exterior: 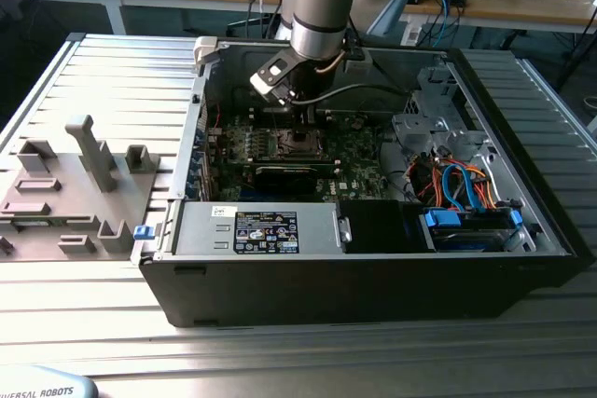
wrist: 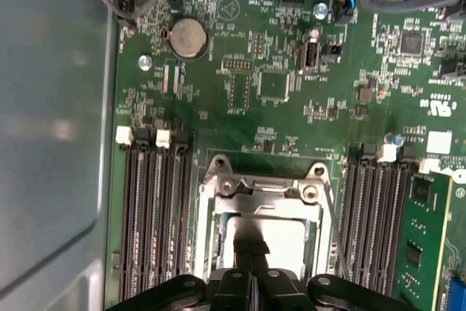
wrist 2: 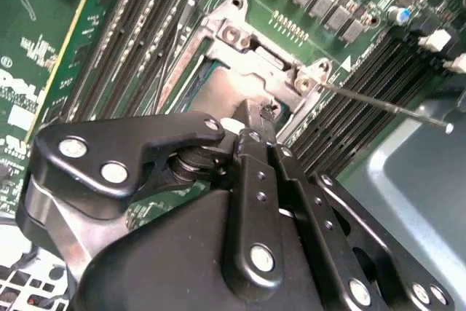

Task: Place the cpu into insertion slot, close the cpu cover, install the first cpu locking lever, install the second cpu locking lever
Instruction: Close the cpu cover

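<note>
An open computer case [exterior: 373, 295] lies on its side on the slatted metal tabletop [exterior: 280, 351]. Inside it are the green board [wrist: 277, 129], a grey power supply [exterior: 261, 230] along the near wall, and a drive bay [exterior: 471, 226] with blue and orange cables [exterior: 462, 184] at the exterior view's right. Outside the case, at the exterior view's left, a grey fixture [exterior: 75, 184] with upright holders rests on the tabletop.

The arm reaches down into the case, with the hand [wrist: 253, 247] right above the slot [exterior: 297, 144] in the middle of the board. In both wrist views its black fingers [wrist 2: 255, 180] are clenched, tip against tip, and nothing shows between them.

The cpu [wrist: 284, 238] sits in the slot, silvery top up, just under the fingertips. The cover [wrist: 266, 207] appears to lie down around it, with its hinge end toward the coin cell [wrist: 188, 38]. I cannot tell whether the fingertips touch the cpu or hang just over it.

A thin lever [wrist 2: 386, 105] runs out from one socket corner and crosses over the memory slots [wrist: 153, 216] on that side, clear of the cover. Memory slots flank the socket on both sides.
</note>
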